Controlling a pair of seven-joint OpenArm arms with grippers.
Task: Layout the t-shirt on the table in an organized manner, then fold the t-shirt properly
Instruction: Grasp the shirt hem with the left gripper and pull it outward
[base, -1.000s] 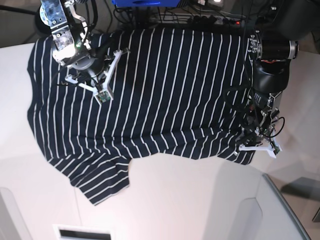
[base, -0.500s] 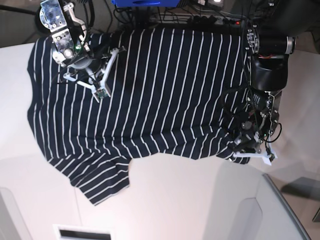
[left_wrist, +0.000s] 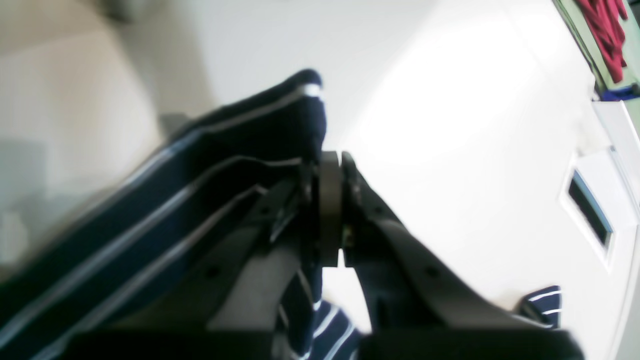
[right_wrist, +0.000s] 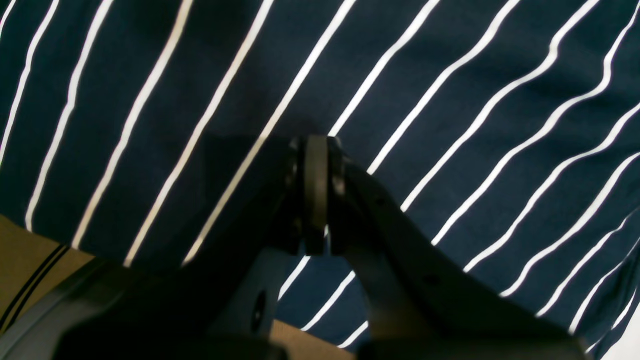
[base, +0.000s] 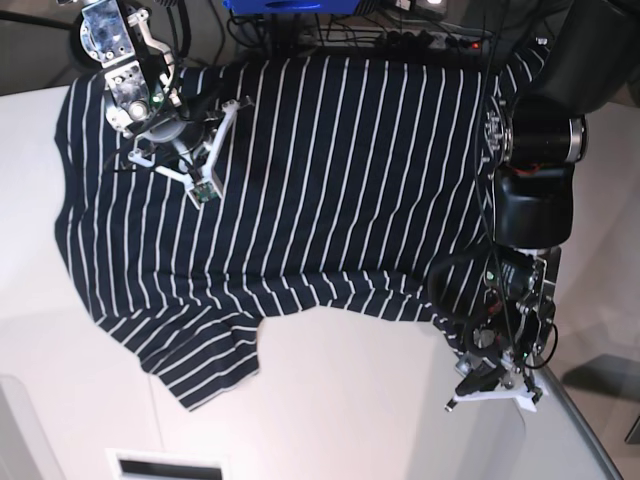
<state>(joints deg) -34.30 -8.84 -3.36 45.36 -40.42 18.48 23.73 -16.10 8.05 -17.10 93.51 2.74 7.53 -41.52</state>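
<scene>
No text, label or number seems readable in these blurry views.

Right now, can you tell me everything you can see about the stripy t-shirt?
The t-shirt is soft dark navy cloth with thin white stripes. It lies mostly spread flat on the white table, its far edge at the table's back edge. One sleeve sticks out toward the near side, slightly rumpled. The left pincer is shut on a corner, lifting it off the table. The right pincer is shut above the shirt's far part.

Left claw (left_wrist: 330, 210) clamped on cloth; right claw (right_wrist: 316, 190) closed, nothing gripped.
</scene>
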